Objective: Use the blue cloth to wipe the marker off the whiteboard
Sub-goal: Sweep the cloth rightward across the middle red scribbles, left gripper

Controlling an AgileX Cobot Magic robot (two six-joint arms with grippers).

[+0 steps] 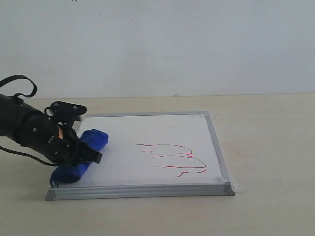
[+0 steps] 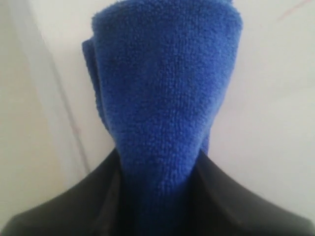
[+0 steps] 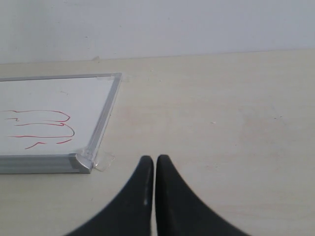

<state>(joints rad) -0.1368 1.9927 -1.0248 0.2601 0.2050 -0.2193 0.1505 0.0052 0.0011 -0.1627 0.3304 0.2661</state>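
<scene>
The whiteboard (image 1: 147, 157) lies flat on the beige table, silver-framed. Red marker (image 1: 170, 158) lines wave across its right half and show again as marker (image 3: 42, 129) on the whiteboard (image 3: 49, 103) in the right wrist view. A rolled blue cloth (image 1: 81, 155) rests on the board's left part. My left gripper (image 1: 83, 153) is shut on its middle; close up, the blue cloth (image 2: 162, 108) fills the space between the black fingers (image 2: 236, 201). My right gripper (image 3: 155, 162) hovers shut over bare table off the board's near right corner, outside the exterior view.
A clear tape tab (image 3: 104, 161) sticks out at the board's corner beside my right gripper. A pale wall (image 1: 157, 44) rises behind the table. Bare tabletop (image 1: 266, 147) stretches to the right of the board.
</scene>
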